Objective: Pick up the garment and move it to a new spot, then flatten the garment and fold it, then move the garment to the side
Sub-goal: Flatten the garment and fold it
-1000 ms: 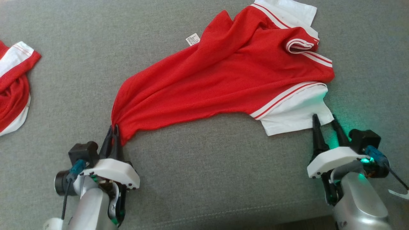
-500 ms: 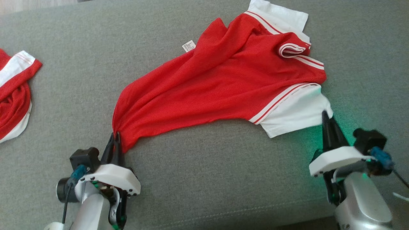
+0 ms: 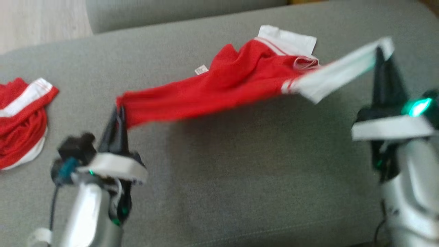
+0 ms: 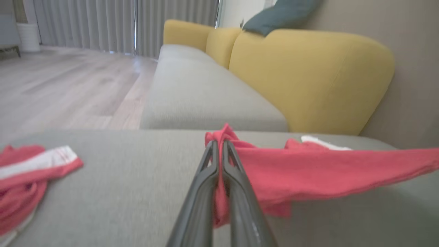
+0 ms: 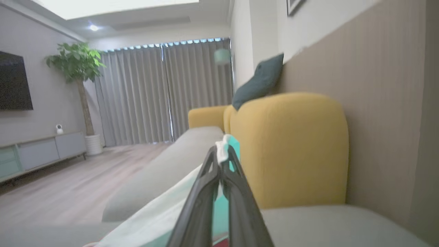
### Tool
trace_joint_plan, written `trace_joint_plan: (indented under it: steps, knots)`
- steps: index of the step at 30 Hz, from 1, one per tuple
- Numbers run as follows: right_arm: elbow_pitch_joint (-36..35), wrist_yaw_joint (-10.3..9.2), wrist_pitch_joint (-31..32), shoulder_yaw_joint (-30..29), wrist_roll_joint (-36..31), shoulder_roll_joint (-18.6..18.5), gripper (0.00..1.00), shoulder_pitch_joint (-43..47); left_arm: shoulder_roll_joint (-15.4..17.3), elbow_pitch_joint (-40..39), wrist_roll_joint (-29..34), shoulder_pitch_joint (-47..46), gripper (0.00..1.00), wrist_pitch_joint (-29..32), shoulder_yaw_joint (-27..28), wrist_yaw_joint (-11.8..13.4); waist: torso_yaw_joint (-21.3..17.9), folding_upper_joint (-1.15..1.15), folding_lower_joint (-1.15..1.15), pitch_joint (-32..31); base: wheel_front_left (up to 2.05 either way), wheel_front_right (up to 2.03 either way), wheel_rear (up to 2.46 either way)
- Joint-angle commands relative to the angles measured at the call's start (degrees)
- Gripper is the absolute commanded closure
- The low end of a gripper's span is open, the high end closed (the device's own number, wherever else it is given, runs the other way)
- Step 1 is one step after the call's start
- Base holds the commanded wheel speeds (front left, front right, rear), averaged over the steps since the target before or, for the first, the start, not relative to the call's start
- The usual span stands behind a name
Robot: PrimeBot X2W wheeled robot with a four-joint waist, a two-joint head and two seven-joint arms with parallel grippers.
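The garment [image 3: 219, 91] is a red jersey with white striped sleeves, stretched in the air over the grey sofa seat [image 3: 240, 178]. My left gripper [image 3: 118, 111] is shut on its red hem corner, which bunches between the fingers [image 4: 219, 151] in the left wrist view. At the right, my right gripper [image 3: 380, 51] is shut on the white sleeve edge [image 5: 223, 147] and holds it high. The far sleeve [image 3: 286, 39] still lies on the seat.
A second red and white garment [image 3: 20, 120] lies crumpled at the seat's left edge. Yellow back cushions [image 4: 308, 75] with a dark teal pillow [image 5: 259, 82] stand behind the seat. Wooden floor [image 4: 61, 85] lies beyond the sofa.
My right gripper closed on the white sleeve and both arms rose, lifting the jersey off the seat. The head camera tilted, so the whole picture shifted.
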Motion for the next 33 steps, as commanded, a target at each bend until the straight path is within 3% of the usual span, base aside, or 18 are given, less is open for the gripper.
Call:
trace_joint_plan:
  steps: [1, 10, 17, 26, 27, 33]
  knots:
    - [-4.0, 0.36, -0.4, 1.6, 0.8, -2.1, 1.00, -5.6, 1.6, -3.9, 0.9, -5.0, 1.00, -0.3, 2.8, -0.9, 0.0, 0.00, 0.00, -2.7, 0.00, 0.00, 0.00]
    - [-7.5, 0.36, 0.0, 4.5, 3.6, -8.3, 1.00, -18.5, 7.0, -11.9, 1.5, -15.8, 1.00, 3.1, 4.0, -3.3, 0.3, 0.00, 0.00, -5.6, 0.00, 0.00, 0.00]
    - [-7.3, 0.36, 3.8, 5.8, 4.9, -11.6, 1.00, -31.6, 11.8, -15.5, 2.9, -29.0, 1.00, 11.9, 3.7, -4.0, 1.3, 0.00, 0.00, 0.4, 0.00, 0.00, 0.00]
    - [6.2, 0.36, 5.4, 6.7, 1.9, -10.8, 1.00, -52.9, 14.2, -7.7, 6.9, -49.0, 1.00, 16.2, 2.3, -2.8, 2.1, 0.00, 0.00, 15.8, 0.00, 0.00, 0.00]
    - [9.7, 0.36, 4.5, 6.4, -0.3, -10.9, 1.00, -58.2, 14.4, -4.7, 7.6, -54.0, 1.00, 15.7, 2.4, -2.2, 2.4, 0.00, 0.00, 18.5, 0.00, 0.00, 0.00]
    - [19.0, 0.36, 1.0, 2.3, -5.5, -10.4, 1.00, -69.0, 14.7, 3.9, 9.3, -64.4, 1.00, 10.4, 2.3, -0.3, 2.4, 0.00, 0.00, 21.5, 0.00, 0.00, 0.00]
